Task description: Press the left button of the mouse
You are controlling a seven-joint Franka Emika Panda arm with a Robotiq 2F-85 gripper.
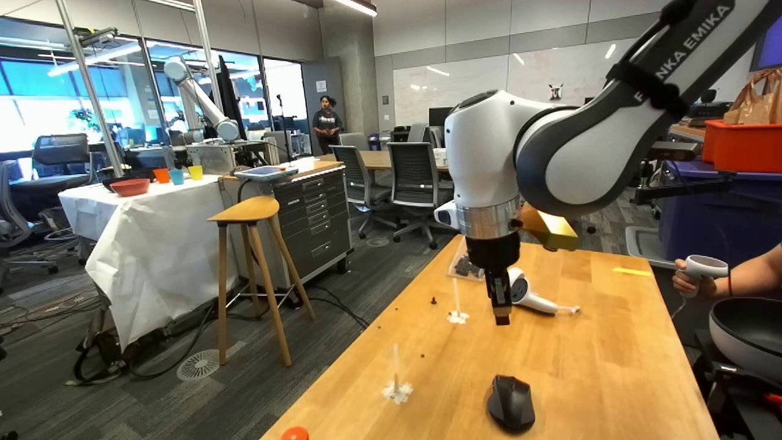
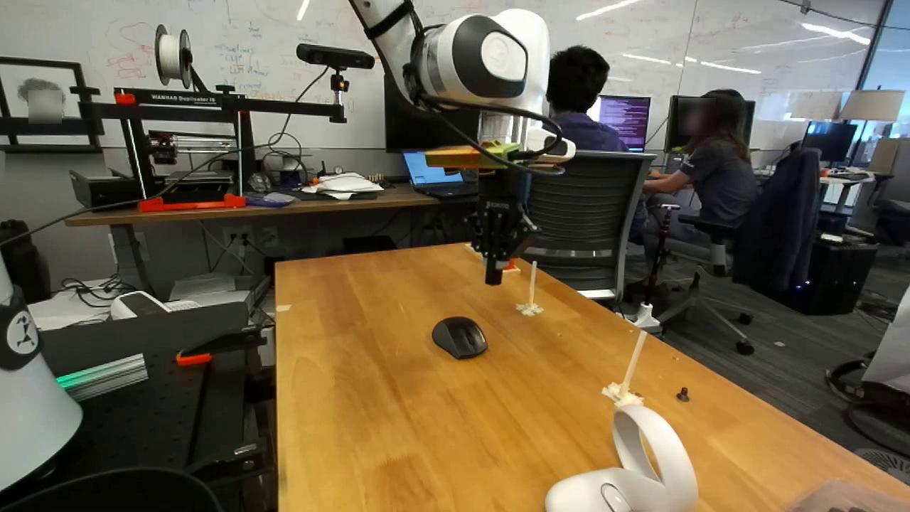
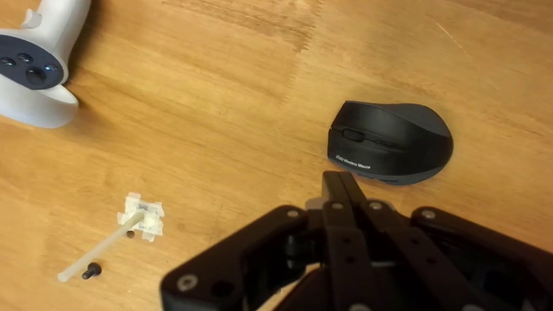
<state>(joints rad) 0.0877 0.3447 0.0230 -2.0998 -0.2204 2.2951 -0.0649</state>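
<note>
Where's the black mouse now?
In the wrist view, the mouse lies right of centre on the wooden table, just above the end effector in the picture.

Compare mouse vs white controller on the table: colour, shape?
Colour: the mouse is black; the controller is white with a dark button face. Shape: the mouse is a compact dome; the controller has a handle and an open ring. Both rest on the wooden table.
</note>
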